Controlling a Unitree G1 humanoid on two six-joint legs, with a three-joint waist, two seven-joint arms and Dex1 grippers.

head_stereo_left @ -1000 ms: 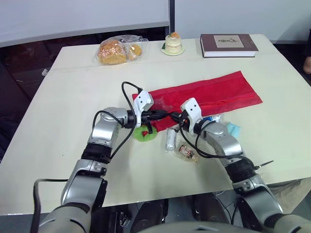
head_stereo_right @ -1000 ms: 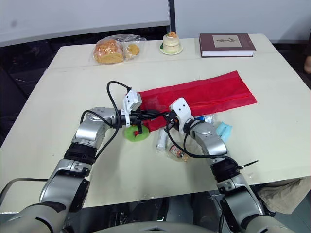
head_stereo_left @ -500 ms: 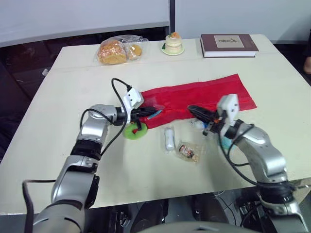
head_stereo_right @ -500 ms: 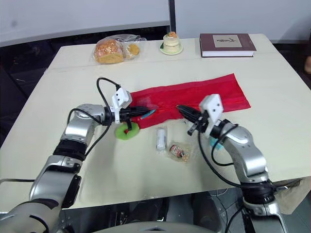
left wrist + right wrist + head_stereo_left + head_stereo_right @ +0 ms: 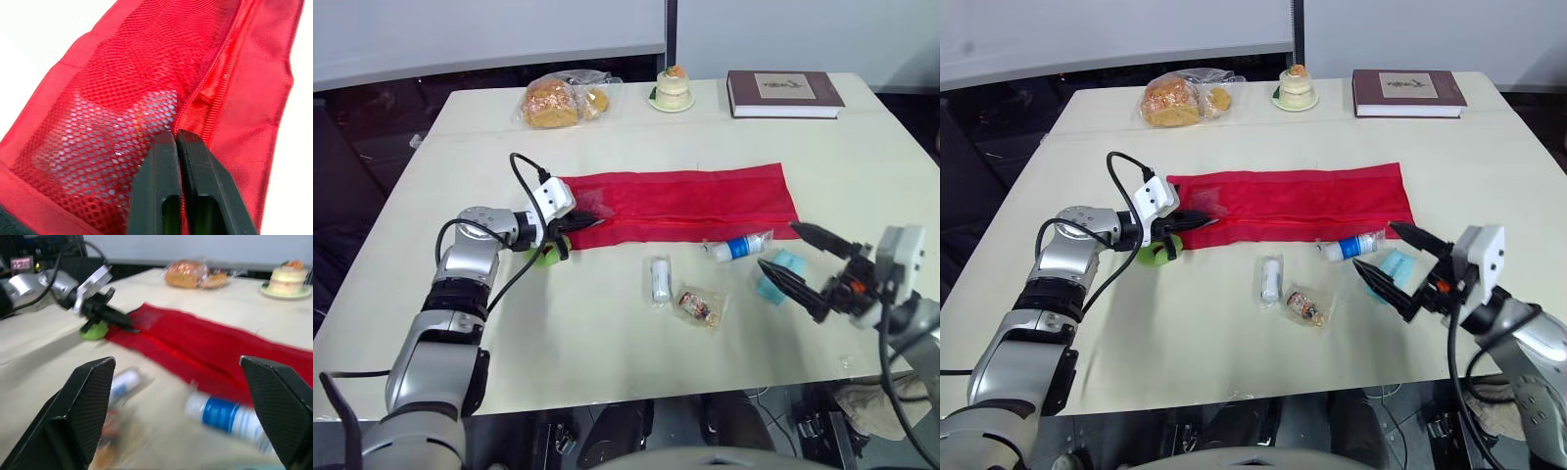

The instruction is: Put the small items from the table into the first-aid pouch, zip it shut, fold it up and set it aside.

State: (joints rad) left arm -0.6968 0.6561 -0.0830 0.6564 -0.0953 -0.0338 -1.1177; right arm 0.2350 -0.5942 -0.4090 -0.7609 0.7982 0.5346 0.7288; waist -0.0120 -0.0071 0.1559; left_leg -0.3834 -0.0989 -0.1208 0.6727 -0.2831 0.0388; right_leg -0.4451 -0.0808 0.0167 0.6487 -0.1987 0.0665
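Observation:
The red mesh pouch (image 5: 685, 201) lies flat and stretched across the table's middle. My left gripper (image 5: 590, 221) is shut, its tips against the zipper line (image 5: 205, 83) at the pouch's left end; a pinch on the fabric cannot be made out. A green item (image 5: 542, 258) sits under that gripper's wrist. In front of the pouch lie a white roll (image 5: 657, 279), a wrapped packet (image 5: 699, 305), a small blue-labelled bottle (image 5: 740, 247) and a light blue packet (image 5: 785, 260). My right gripper (image 5: 777, 245) hangs wide open and empty above the blue packet, off the pouch's right front corner.
At the table's far side are bagged bread (image 5: 553, 101), a small cake on a plate (image 5: 673, 90) and a brown book (image 5: 783, 93). Bare tabletop stretches along the front edge (image 5: 607, 382) and to the left of the pouch.
The pouch has been pulled out straight and flat. My right gripper let go, opened wide and drew back to the right front. My left gripper moved left along with the pouch's end.

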